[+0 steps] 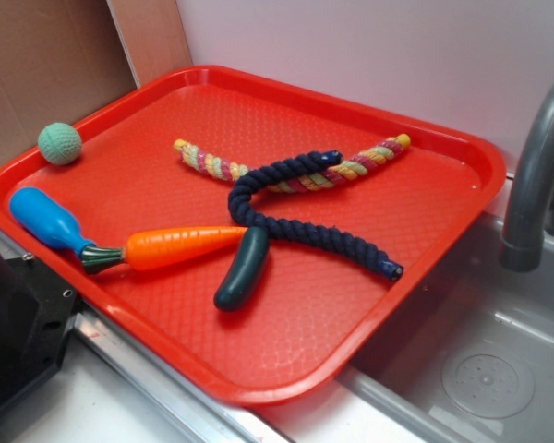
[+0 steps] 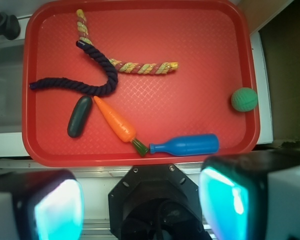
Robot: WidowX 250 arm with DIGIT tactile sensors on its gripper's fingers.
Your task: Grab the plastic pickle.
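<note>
- The gripper point(image 2: 140, 205) is hanging high above the red tray point(image 2: 200, 30), jaws spread wide and empty, surveying everything.
- The plastic pickle point(image 2: 79, 116) is lying beside the toy carrot point(image 2: 115, 120), just under the navy rope point(image 2: 85, 75), leaving its far end free for grabbing.

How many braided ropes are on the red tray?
2: the navy rope curves across the tray's middle; the multicolored rope lies beneath it, crossing toward the back. None looks hidden.
</note>
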